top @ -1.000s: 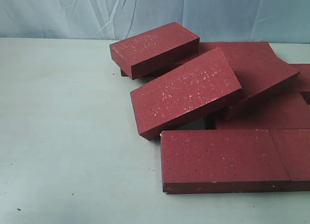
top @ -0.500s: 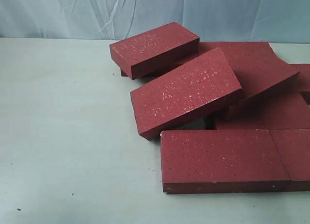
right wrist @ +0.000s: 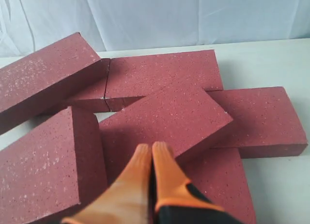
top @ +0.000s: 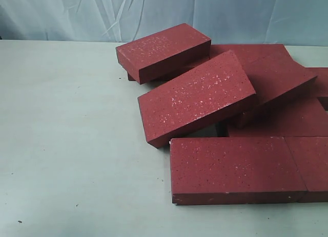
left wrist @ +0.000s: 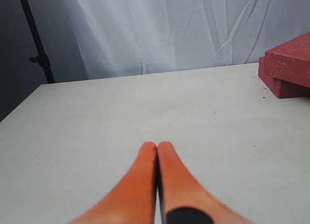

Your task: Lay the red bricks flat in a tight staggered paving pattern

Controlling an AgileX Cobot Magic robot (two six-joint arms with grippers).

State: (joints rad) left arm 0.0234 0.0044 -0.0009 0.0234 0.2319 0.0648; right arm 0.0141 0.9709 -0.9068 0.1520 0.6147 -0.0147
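Several red bricks lie in a loose pile on the right of the table. One brick [top: 163, 50] rests tilted at the back, another [top: 197, 96] leans across the middle, and one [top: 233, 165] lies flat at the front beside a further flat brick [top: 312, 163]. Neither gripper shows in the exterior view. My right gripper [right wrist: 152, 146] is shut and empty, hovering over a tilted brick [right wrist: 169, 117] in the heap. My left gripper [left wrist: 157, 144] is shut and empty over bare table, with two stacked bricks [left wrist: 290, 64] off to one side.
The pale table [top: 66, 134] stretches bare to the left of the pile. A wrinkled white curtain [top: 77, 14] hangs behind the table. A dark stand pole [left wrist: 36, 40] rises past the table's edge in the left wrist view.
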